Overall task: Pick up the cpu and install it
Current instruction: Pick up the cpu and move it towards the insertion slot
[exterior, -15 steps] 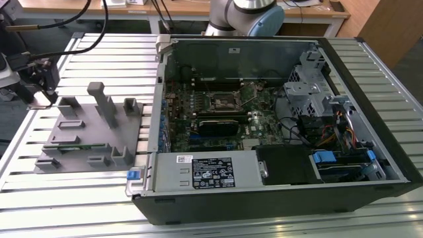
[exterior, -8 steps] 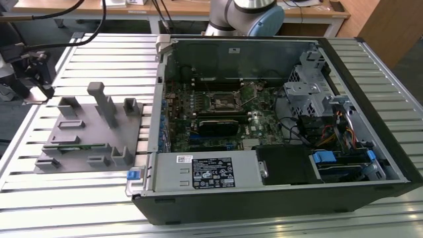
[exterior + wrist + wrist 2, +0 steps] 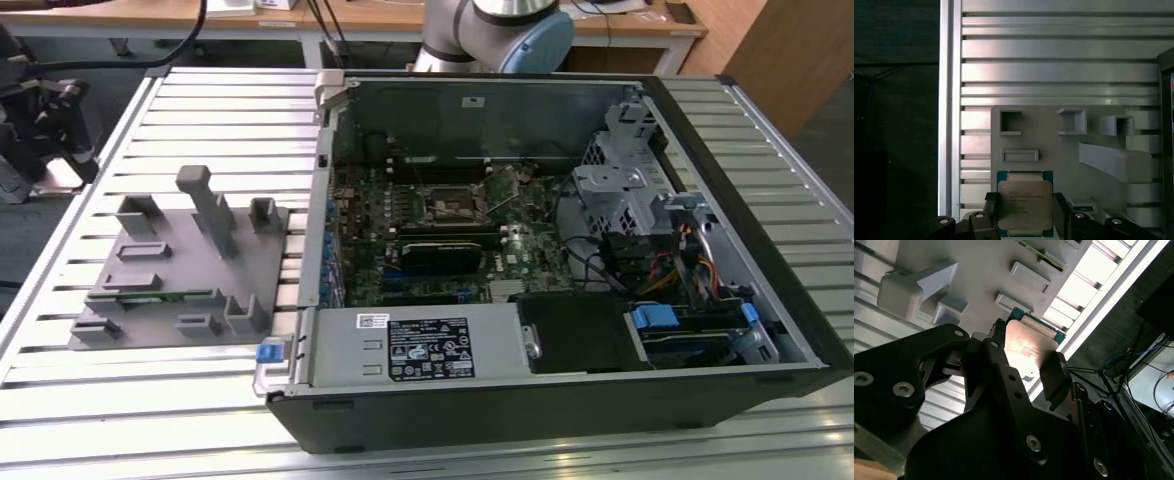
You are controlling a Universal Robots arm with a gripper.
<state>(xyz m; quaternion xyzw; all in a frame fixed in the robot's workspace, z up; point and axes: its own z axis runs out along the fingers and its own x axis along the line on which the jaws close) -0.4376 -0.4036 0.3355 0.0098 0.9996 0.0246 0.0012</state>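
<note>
cpu (image 3: 1031,342) partly behind end effector (image 3: 1025,356), arm (image 3: 497,32) cropped

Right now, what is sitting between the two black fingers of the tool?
The cpu, a flat square silver-topped chip, is held between the fingers of the tool, above the gray tray. Both wrist views show this.

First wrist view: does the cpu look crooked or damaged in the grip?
Nothing stands out. The cpu sits square in the gripper, a finger on each side, its metal top showing no damage, above the gray fixture tray.

Exterior view overlooks the fixture (image 3: 187,258); both wrist views see it closer.
</note>
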